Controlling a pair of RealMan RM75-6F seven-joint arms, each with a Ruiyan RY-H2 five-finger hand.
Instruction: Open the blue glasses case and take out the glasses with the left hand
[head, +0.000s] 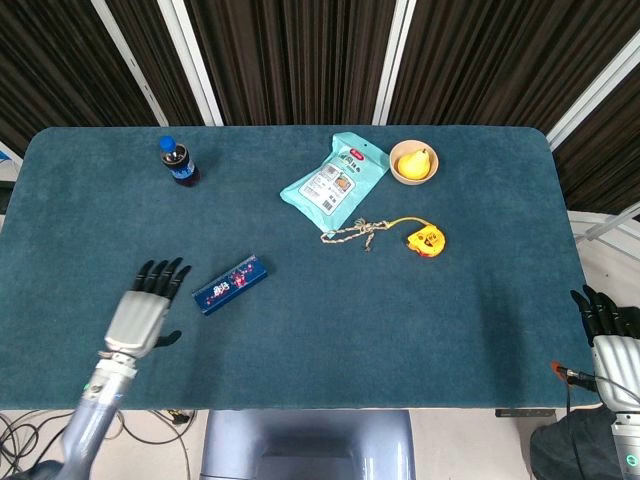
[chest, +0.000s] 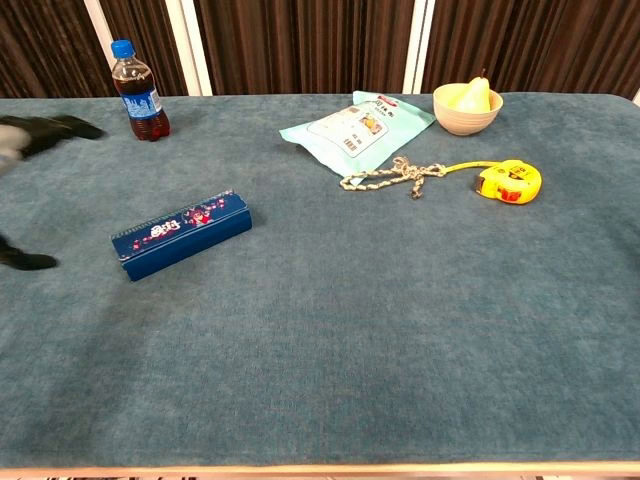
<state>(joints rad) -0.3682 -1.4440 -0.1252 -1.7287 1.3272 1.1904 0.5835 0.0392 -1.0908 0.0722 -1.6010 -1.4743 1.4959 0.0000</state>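
Note:
The blue glasses case (head: 230, 284) lies closed on the teal table, left of centre; the chest view shows its flowered lid (chest: 181, 233) up. My left hand (head: 145, 311) hovers just left of the case, fingers spread, holding nothing. In the chest view only blurred dark fingertips (chest: 45, 130) and the thumb tip show at the left edge. My right hand (head: 608, 340) rests off the table's right front corner, fingers apart and empty. The glasses are hidden inside the case.
A cola bottle (head: 178, 162) stands at the back left. A light-blue snack bag (head: 334, 180), a bowl with a pear (head: 414, 163), a knotted rope (head: 358, 232) and a yellow tape measure (head: 426, 239) lie at the back right.

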